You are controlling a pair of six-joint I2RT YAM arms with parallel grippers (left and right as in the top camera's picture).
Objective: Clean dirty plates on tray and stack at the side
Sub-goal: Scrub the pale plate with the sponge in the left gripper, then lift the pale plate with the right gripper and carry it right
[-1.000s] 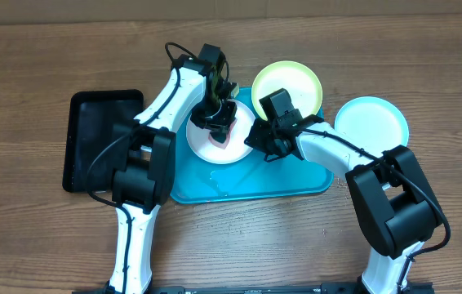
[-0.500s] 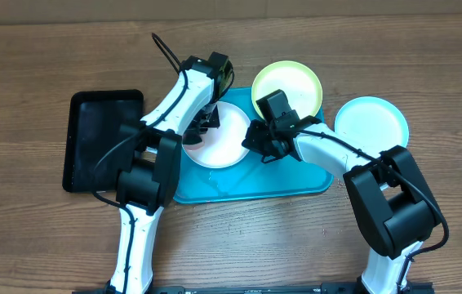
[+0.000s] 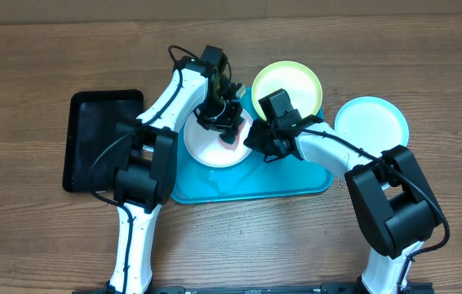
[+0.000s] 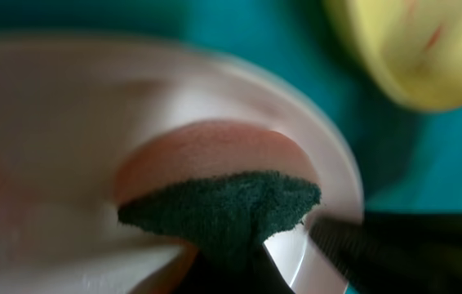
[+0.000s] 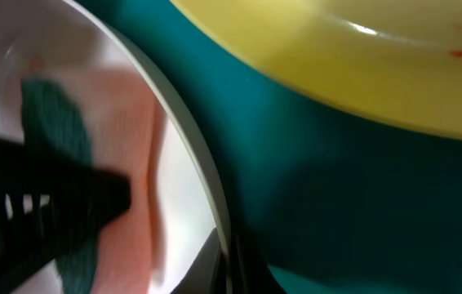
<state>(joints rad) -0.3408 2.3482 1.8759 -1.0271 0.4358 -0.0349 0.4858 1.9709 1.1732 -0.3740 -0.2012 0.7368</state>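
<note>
Overhead: left hand (image 3: pixel 224 122) clamped on the sponge (image 3: pixel 233 137), pressing it onto the right half of the white plate (image 3: pixel 202 147) directly beneath, on the left part of the tray (image 3: pixel 296 181); right hand (image 3: pixel 257 140) closed on that plate's right rim, judged steadying.

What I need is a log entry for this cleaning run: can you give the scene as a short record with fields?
turquoise tray: mid-table, holds two plates
white plate: on the tray, being scrubbed
sponge: pink with a dark green face, pressed on the white plate
left gripper: shut on the sponge
right gripper: shut on the white plate's right rim
yellow-green plate: at the tray's far edge, red specks on it
light blue plate: on the table, right of the tray
black tray: left of the turquoise tray
</note>
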